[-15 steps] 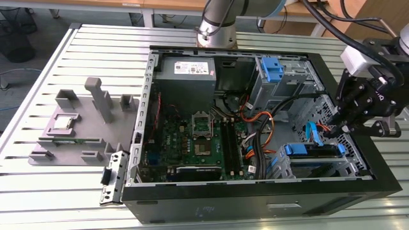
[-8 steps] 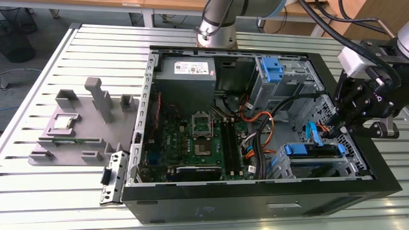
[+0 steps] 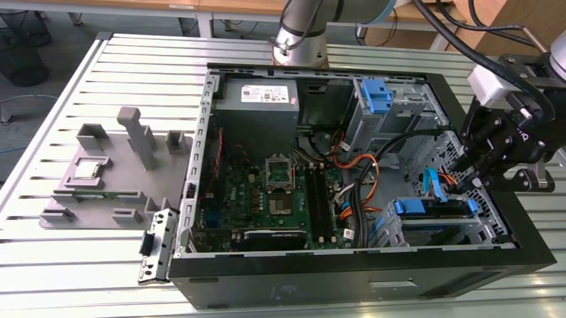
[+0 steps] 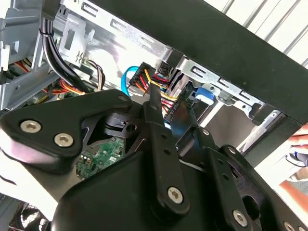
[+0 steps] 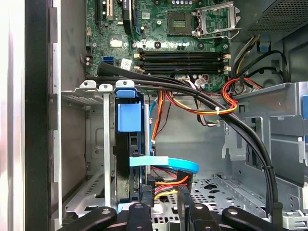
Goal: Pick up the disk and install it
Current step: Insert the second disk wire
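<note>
- Your black multi-link gripper hangs over the open black computer case, at the side on the exterior view's right, close above the metal drive cage.
- You can see its two narrow black fingers in the second wrist view. They sit close together, part open, with a small gap and nothing held between them; their tips are right at a bundle of red, yellow and black wires ending in a black plug.
- The disk, a flat drive framed by a blue plastic carrier, already sits in the silver metal drive cage at the case's front corner. In the first wrist view you see it edge-on, upright in its slot, with the blue carrier tab on top.
- A light blue flat data cable curves across just beside the disk, and the gripper's links show just below it.
- The green motherboard with its empty silver processor socket lies on the case floor, beside the cage.
- A grey power supply box with a white label sits in the far corner of the case, well apart from the gripper.
- A second blue plastic bracket stands in the upper bay near the far wall.
- On the slatted metal table, a grey plastic fixture tray lies on the exterior view's left of the case.
- A person's fingers show at the edge of the second wrist view, outside the case.
</note>
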Tool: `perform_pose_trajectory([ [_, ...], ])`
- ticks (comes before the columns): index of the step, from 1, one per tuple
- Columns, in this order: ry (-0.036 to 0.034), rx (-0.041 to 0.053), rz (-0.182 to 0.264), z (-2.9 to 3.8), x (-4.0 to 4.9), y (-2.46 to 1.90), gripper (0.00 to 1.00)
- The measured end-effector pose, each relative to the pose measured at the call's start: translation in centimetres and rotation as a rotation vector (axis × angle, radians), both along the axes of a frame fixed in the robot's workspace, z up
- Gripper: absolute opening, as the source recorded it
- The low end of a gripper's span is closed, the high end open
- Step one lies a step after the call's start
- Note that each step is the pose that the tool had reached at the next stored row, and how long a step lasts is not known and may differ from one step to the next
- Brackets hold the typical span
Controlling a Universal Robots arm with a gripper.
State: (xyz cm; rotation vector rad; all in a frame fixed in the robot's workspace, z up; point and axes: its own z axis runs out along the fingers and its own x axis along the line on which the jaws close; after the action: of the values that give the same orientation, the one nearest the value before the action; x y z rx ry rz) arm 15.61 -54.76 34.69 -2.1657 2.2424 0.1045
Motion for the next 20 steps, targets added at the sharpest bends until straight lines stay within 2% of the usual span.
perform_pose_trajectory([
  [4, 0.0000, 0.0000, 0.000, 0.04, 0.00, -0.26, 0.35],
  [10, 0.0000, 0.0020, 0.000, 0.02, 0.00, -1.32, 0.35],
  [13, -0.0004, 0.0065, 0.000, -0.16, -0.03, -1.47, 0.35],
  [16, -0.0011, 0.0147, 0.000, -0.33, -0.15, -1.54, 0.35],
  [20, -0.0013, 0.0178, 0.000, -0.43, -0.29, -1.66, 0.35],
])
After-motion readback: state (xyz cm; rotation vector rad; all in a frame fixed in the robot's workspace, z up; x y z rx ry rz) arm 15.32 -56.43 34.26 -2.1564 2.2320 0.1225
